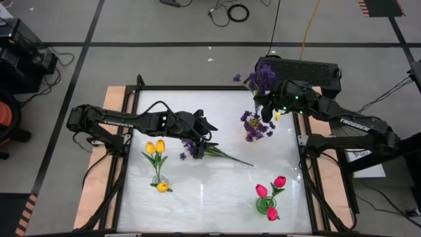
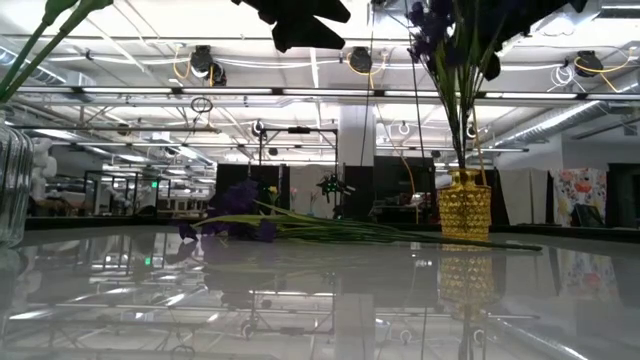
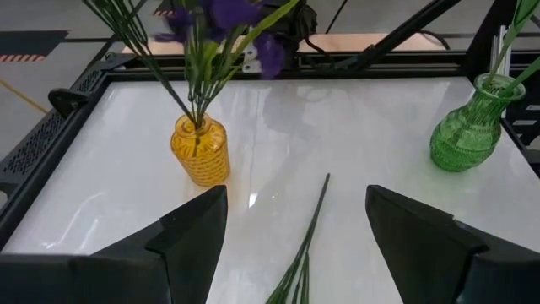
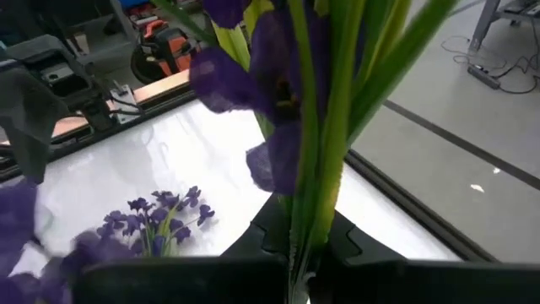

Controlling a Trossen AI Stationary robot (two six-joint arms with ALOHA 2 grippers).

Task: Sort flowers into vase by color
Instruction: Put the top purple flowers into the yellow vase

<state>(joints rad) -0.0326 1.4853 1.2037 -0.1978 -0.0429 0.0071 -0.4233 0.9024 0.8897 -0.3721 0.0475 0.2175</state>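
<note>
The right gripper (image 1: 268,116) is clenching a purple sprig (image 4: 314,110) above the yellow vase (image 3: 200,150). The left gripper (image 1: 205,133) is hanging spread-fingered over a loose sprig (image 1: 197,149) lying directly beneath it; being light and floppy, it is probably best pinched mid-stem

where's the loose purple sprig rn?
High view: the loose purple sprig lies flat mid-table, just under the open left gripper, between the yellow tulips and the yellow vase.

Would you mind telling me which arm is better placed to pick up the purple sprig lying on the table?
The left: its open hand hovers over the loose purple sprig, while the right hand is shut on another sprig by the yellow vase.
</note>
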